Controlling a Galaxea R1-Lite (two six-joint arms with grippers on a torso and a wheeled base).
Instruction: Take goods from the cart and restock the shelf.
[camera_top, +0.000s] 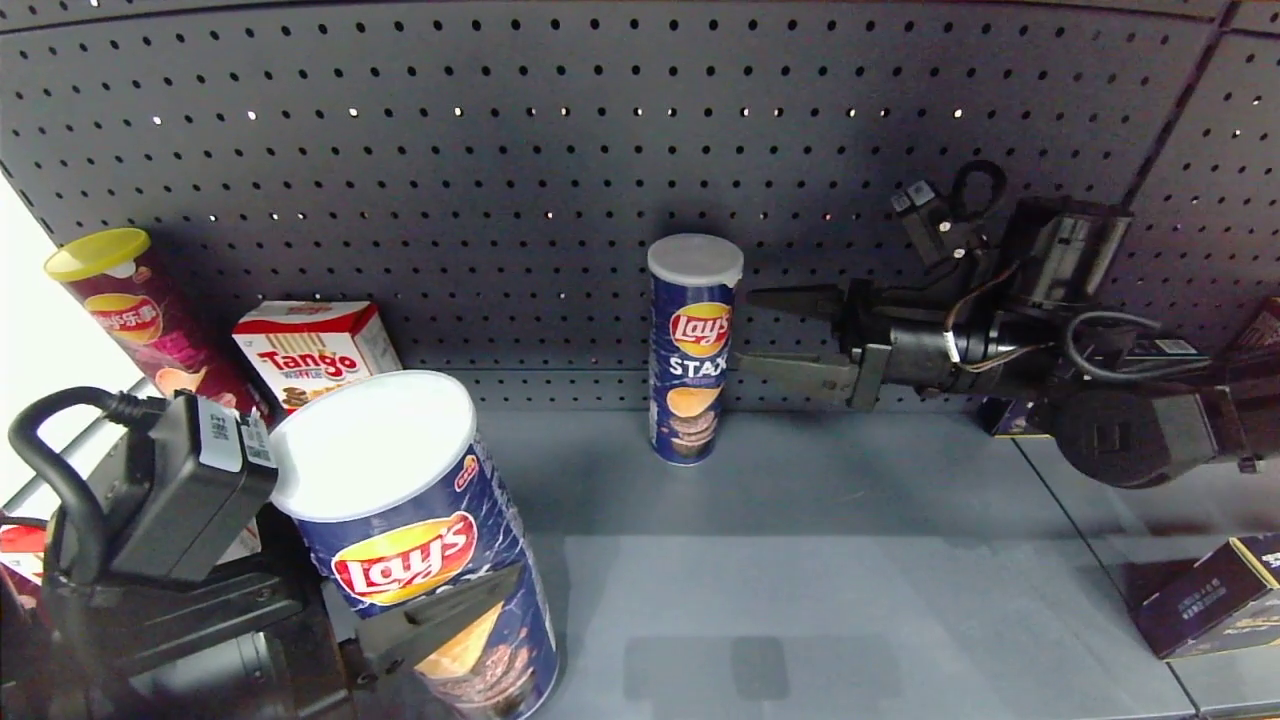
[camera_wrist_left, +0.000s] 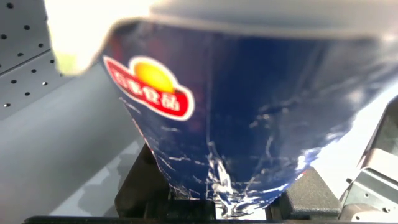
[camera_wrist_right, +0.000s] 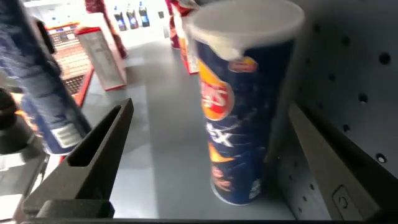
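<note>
The right gripper (camera_top: 790, 335) was wide open and held nothing. Its two fingers pointed at a blue chips can (camera_top: 693, 350), apart from it as far as I could tell. This can stood upright on the shelf (camera_top: 850, 560), close to the pegboard back (camera_top: 500, 130), so I judged it as already placed.

The left gripper (camera_top: 430, 600) was closed on a second blue chips can (camera_top: 420, 540) with a white lid. It gripped the lower body and the can leaned to the side, probably because it was being carried at the front of the shelf and was not yet set down.

A purple can with a yellow lid (camera_top: 140, 315) and a wafer box (camera_top: 315, 350) stood at the back left, so the free space for the second can lay between them and the standing can.
</note>
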